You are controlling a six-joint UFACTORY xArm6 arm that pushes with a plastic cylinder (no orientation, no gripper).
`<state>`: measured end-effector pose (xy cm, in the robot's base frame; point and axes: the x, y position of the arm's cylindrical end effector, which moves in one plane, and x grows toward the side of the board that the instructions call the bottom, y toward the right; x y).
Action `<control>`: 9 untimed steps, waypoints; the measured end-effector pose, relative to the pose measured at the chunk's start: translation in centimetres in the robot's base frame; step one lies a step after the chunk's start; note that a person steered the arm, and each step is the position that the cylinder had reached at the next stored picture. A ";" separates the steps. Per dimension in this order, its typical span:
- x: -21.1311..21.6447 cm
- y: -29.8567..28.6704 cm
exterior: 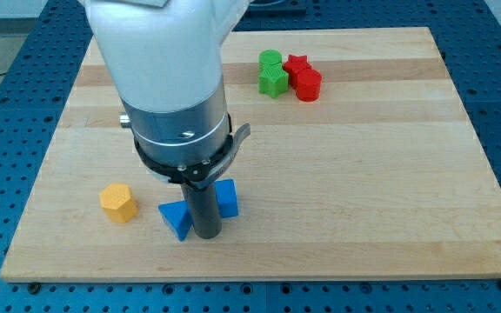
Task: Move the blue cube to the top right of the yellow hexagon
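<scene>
The blue cube (227,197) sits near the board's bottom edge, partly hidden behind my rod. My tip (207,233) rests on the board just left of and below the cube, touching or nearly touching it. A blue triangle (177,218) lies right beside the tip on its left. The yellow hexagon (117,202) stands farther to the view's left, apart from the blue blocks. The arm's white and grey body (177,96) covers the board above the tip.
A green block (272,73) and a red block (303,76) stand together near the view's top, right of centre. The wooden board (381,174) lies on a blue perforated table (7,52).
</scene>
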<state>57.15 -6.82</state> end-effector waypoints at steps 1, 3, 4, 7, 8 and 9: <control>0.0 -2.9; -0.3 -2.7; -1.7 4.0; -6.8 11.4; -4.7 6.1; -2.0 0.6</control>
<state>55.19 -6.26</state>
